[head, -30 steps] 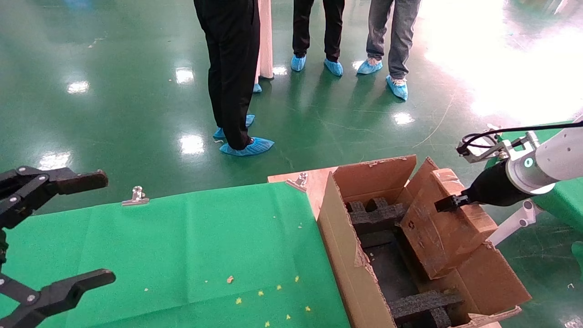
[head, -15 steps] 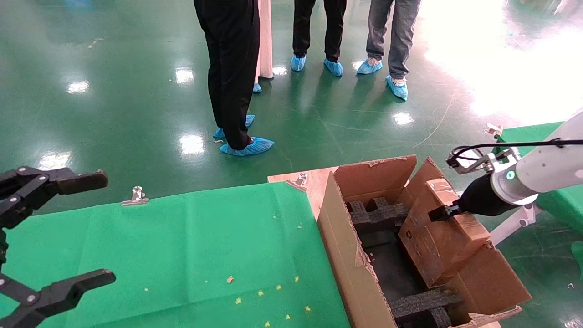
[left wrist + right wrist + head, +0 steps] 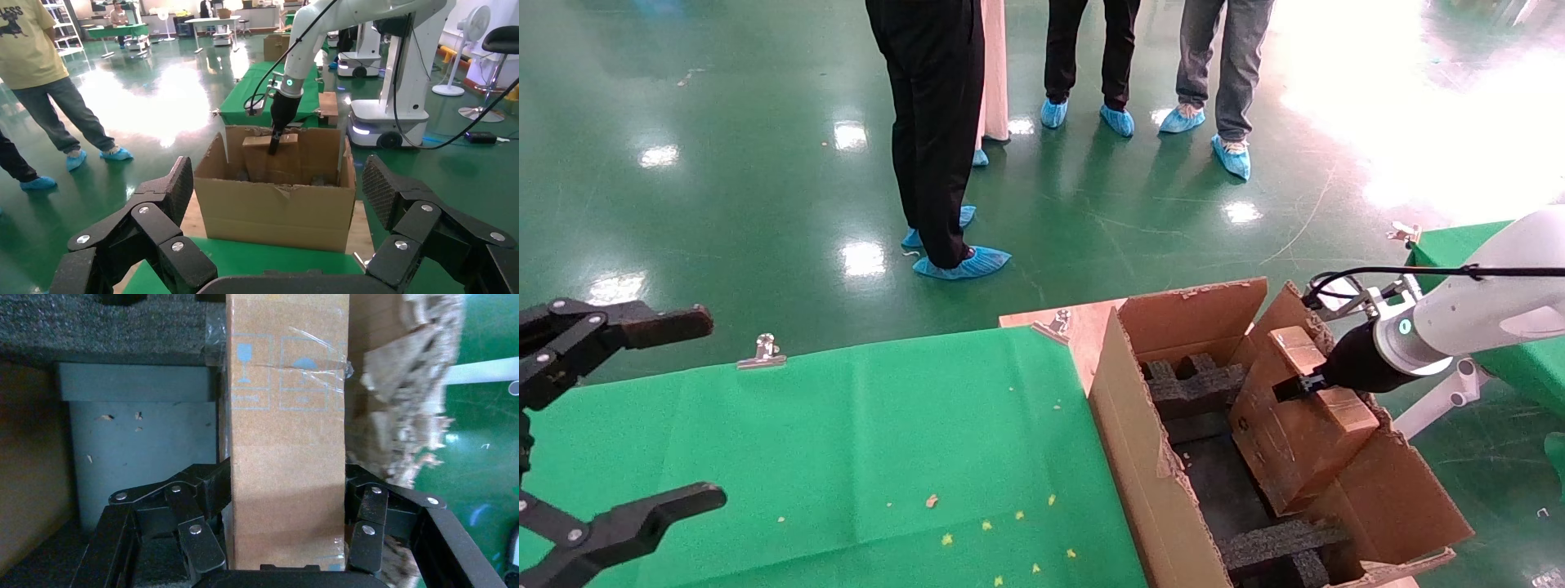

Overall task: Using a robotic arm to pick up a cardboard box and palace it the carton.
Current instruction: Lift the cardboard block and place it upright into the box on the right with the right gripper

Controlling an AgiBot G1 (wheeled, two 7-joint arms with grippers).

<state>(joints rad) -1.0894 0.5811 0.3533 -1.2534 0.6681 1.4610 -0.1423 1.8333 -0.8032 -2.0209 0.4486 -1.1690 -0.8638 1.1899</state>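
The jaws of the right gripper (image 3: 284, 496) are closed on the box (image 3: 284, 435); a black finger (image 3: 202, 499) is pressed against each broad side of it, as is shown in the right wrist view. Blue handling marks and clear tape are seen on the gripped face. In the head view the right gripper (image 3: 1295, 385) is found at 4 o'clock, at the end of the arm (image 3: 1475, 314), which is white with a black cable along it. The box (image 3: 1291, 420) is held tilted, its lower part already inside the carton (image 3: 1148, 465) and its upper end raised above the torn flaps. It is probably not yet resting on the floor of the carton, but the contact below is hidden. Black foam (image 3: 1197, 384) is seen just beside the box at its 10 o'clock, and another foam piece (image 3: 1283, 543) lies at its 6 o'clock.

The carton stands at the right end of the table, beside the green cloth (image 3: 846, 441), which is fixed with a clip (image 3: 762, 351). The left gripper (image 3: 617, 425) is parked at 8 o'clock, with its jaws spread wide and nothing between them. In the left wrist view its fingers (image 3: 177, 190) frame the carton (image 3: 275, 202), well apart from it. Several people in blue shoe covers (image 3: 964, 263) stand on the green floor at 12 o'clock.
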